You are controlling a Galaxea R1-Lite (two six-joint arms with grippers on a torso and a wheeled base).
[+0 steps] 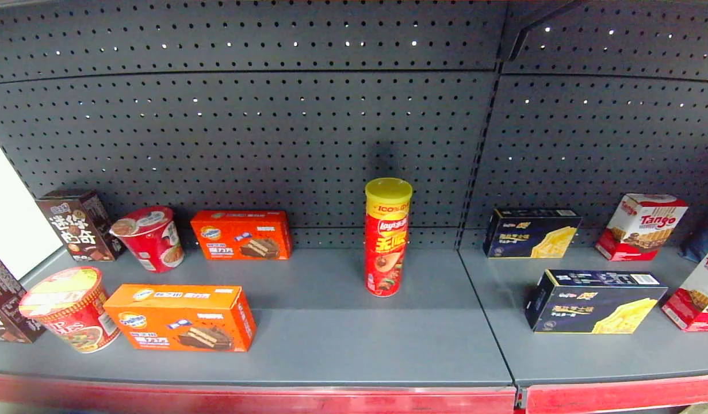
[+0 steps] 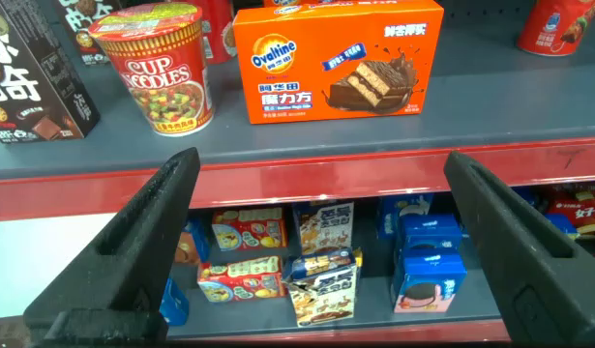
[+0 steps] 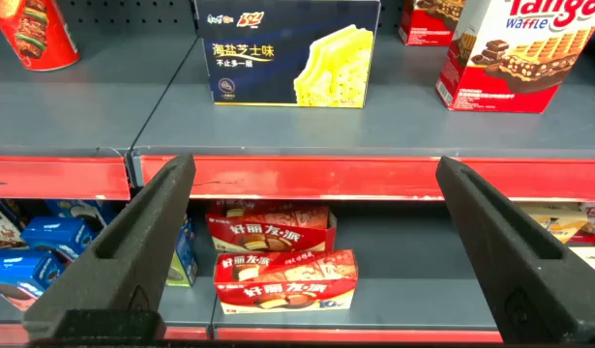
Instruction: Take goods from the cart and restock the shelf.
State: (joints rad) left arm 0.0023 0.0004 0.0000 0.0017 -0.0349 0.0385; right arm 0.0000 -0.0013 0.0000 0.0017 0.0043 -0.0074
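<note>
The chips can [image 1: 388, 236] stands upright in the middle of the shelf [image 1: 342, 339], long axis vertical, up and back from the left gripper [image 2: 321, 162] and right gripper [image 3: 316, 166], roughly between them. Both face the shelf's front, jaws spread wide, holding nothing; neither arm looks clearly nearer.

Matt shelf [image 1: 342, 339] (metal), glossy chips can [image 1: 387, 237]

A dark grey perforated metal back panel [image 1: 244, 132] rises behind the flat grey metal shelf board [image 1: 342, 333], with pinpricks of light showing through some holes. A glossy red front rail [image 1: 244, 397] edges the board. A dark vertical upright [image 1: 480, 161] splits the back into two bays. At far left stands a plain white panel [image 1: 0, 218]. Below sits a lower grey shelf [image 3: 403, 290].
</note>
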